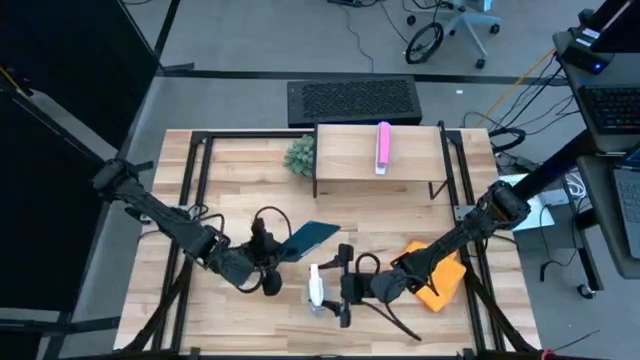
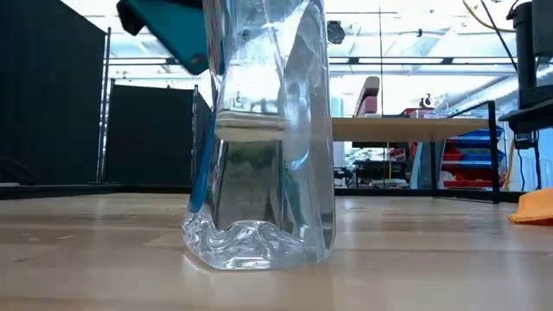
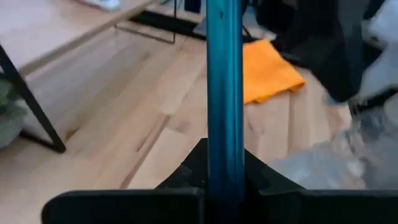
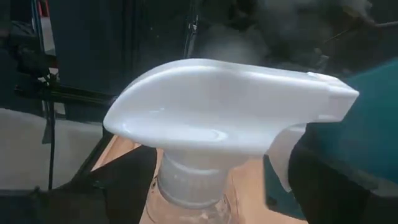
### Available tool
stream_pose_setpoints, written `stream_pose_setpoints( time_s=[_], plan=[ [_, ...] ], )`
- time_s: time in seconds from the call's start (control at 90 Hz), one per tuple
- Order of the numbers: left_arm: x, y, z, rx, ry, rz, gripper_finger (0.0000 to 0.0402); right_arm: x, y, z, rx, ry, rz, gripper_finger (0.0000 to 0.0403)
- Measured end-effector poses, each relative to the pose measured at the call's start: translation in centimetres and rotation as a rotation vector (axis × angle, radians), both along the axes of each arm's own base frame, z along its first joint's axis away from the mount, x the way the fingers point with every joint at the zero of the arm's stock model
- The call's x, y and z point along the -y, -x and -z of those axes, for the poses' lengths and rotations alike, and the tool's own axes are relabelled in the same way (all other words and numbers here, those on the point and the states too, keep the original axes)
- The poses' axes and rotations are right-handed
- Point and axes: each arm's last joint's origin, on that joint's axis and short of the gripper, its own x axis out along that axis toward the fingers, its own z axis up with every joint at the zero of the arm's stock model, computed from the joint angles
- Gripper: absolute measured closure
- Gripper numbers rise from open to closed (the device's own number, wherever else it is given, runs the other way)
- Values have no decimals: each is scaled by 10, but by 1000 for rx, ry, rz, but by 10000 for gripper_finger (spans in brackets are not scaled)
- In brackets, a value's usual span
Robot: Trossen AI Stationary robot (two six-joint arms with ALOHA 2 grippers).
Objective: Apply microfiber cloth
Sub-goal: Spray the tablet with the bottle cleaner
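One claw busy: left claw (image 1: 272,250) pinches tablet (image 1: 308,238), right claw (image 1: 343,290) is open around bottle (image 1: 316,288); cloth (image 1: 440,283) lies flat.

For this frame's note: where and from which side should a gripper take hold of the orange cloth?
The microfiber cloth lies flat on the table, partly under the right arm. Probably best pinched from above at its free corner nearest the table's front right edge. First the right gripper must back away from the spray bottle; the left gripper holds the tablet.
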Motion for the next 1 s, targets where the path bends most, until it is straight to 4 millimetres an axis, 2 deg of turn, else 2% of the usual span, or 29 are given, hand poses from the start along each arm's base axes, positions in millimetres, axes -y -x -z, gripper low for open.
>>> stream_pose_setpoints(
  time_s=[0.256, 0.378, 0.489, 0.667, 0.833, 1.0],
  plan=[
    [-1, 3, -9, 28, -3, 19, 394, 1, 0, -1, 2, -15, 6, 160],
    [-1, 2, -8, 22, -5, 21, 394, 2, -1, -1, 2, -20, 10, 170],
    [-1, 3, -8, 21, -5, 22, 394, 4, -2, 0, 1, -32, 22, 155],
    [-1, 3, -6, 6, -14, 22, 394, 4, -1, -2, -2, -50, 28, 106],
    [-6, 5, -11, 15, -10, 11, 394, 2, 2, -19, -72, -43, 16, 71],
    [-16, 14, -17, -9, -24, -9, 394, 4, 15, -45, -166, 6, 5, 61]
  ],
)
